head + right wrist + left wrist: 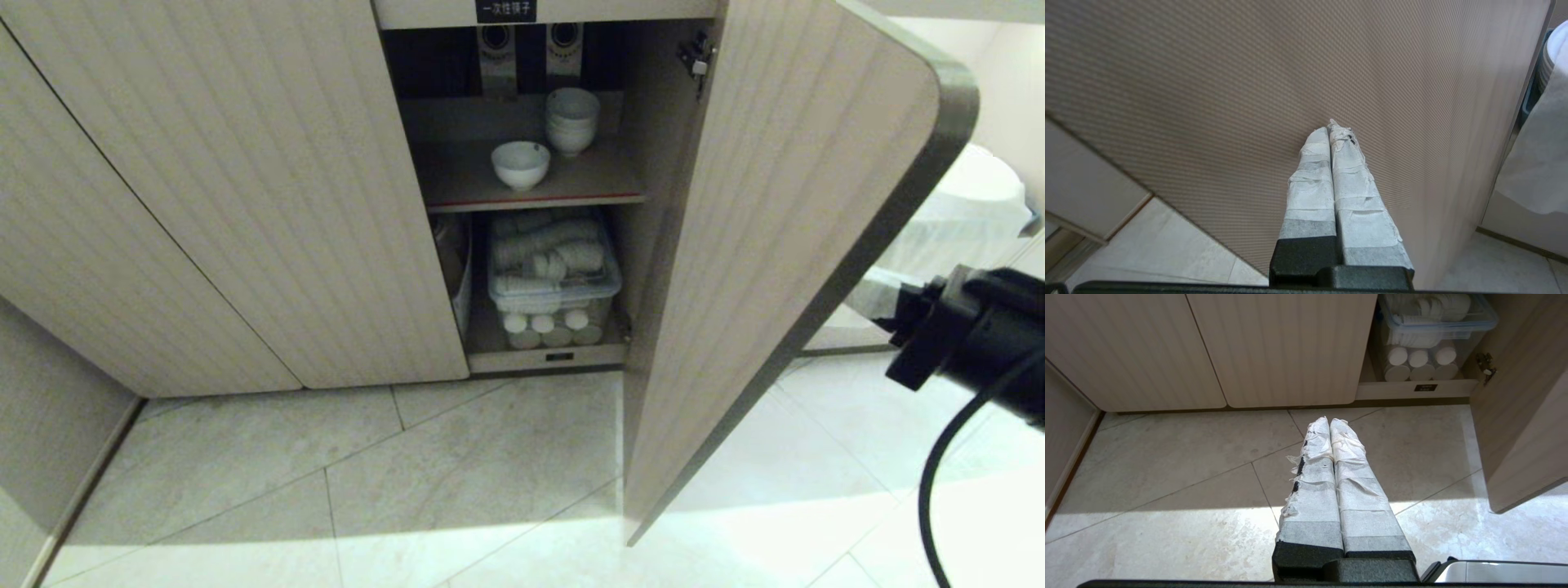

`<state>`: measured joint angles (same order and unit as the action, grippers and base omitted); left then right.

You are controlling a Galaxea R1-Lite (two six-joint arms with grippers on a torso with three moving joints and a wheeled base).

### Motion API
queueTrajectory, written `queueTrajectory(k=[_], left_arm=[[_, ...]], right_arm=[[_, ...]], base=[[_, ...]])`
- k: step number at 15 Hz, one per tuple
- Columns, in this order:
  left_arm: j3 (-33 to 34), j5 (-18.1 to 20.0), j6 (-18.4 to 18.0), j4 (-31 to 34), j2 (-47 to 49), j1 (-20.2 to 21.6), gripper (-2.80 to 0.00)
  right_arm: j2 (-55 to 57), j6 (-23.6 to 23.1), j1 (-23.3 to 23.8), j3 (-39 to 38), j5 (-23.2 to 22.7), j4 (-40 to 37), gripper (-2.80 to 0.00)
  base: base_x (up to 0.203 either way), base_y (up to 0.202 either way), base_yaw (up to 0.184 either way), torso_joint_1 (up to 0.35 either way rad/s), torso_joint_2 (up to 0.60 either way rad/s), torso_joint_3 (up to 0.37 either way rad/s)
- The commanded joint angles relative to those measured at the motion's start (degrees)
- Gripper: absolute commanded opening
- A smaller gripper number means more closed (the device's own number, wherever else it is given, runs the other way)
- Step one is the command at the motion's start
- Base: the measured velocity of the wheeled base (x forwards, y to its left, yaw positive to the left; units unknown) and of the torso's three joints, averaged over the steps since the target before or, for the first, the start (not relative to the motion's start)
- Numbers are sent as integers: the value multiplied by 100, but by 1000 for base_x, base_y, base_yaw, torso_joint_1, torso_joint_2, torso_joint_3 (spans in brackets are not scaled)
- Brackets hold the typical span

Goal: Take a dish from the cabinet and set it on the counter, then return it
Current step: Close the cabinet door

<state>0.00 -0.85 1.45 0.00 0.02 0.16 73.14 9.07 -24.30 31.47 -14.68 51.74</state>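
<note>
Bowl [520, 163] single beside approx. four stacked (cabinet [522, 188] shelf); both grippers [1329, 424] [1331, 127] pressed together.

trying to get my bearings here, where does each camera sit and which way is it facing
Head view: on the robot's head, looking down into the open cabinet with white bowls; the right arm shows at the right edge.
Left wrist view: behind the shut left pincer, facing the floor and the cabinet's bottom.
Right wrist view: behind the shut right pincer, facing the open door.
Head and left wrist views share the clear bin.
</note>
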Motion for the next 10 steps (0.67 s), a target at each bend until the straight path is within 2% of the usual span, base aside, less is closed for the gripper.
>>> queueTrajectory(k=[1,6,10], left_arm=[[0,-3,4,0,-2,2,-280],[0,-3,4,0,-2,2,-280],[0,-3,4,0,-2,2,-280]], right_arm=[[229,-63,-227,105,138,29,-280],[659,-170,-380,456,484,44,-280],[1178,-252,-418,819,679,344,-280]], base=[[0,0,0,0,0,0],[0,0,0,0,0,0],[0,0,0,0,0,0]])
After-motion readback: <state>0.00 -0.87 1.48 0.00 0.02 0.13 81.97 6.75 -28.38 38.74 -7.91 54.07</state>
